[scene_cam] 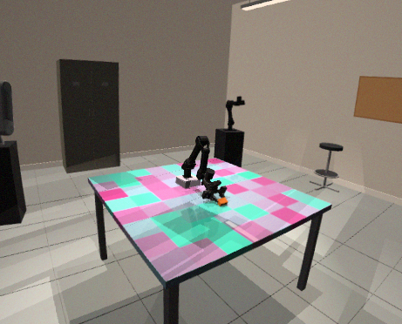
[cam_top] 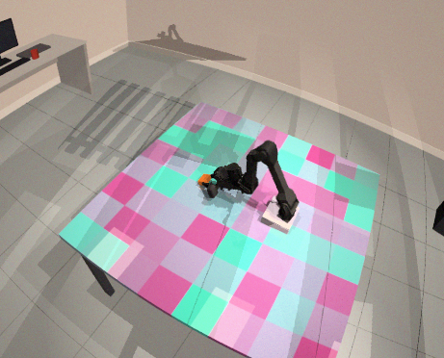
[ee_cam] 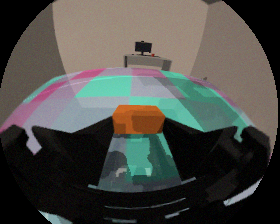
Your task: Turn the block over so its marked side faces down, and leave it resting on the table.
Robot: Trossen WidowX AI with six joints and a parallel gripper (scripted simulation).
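An orange block [cam_top: 204,179] [scene_cam: 222,201] [ee_cam: 138,120] sits between the fingertips of my gripper [cam_top: 207,182] [scene_cam: 220,199] [ee_cam: 139,122], which is shut on it. The arm reaches out low from its white base [cam_top: 274,214] [scene_cam: 187,181] near the middle of the chequered pink and teal table [cam_top: 175,273] [scene_cam: 194,247]. The gripper points nearly level, just above the table top. In the wrist view the block shows plain orange faces; I cannot see a marked side. Whether the block touches the table I cannot tell.
A desk [cam_top: 40,62] with a monitor and keyboard stands at the far left of the room. A dark cabinet [scene_cam: 89,114], another arm on a pedestal [scene_cam: 229,145] and a stool [scene_cam: 330,165] stand around the table.
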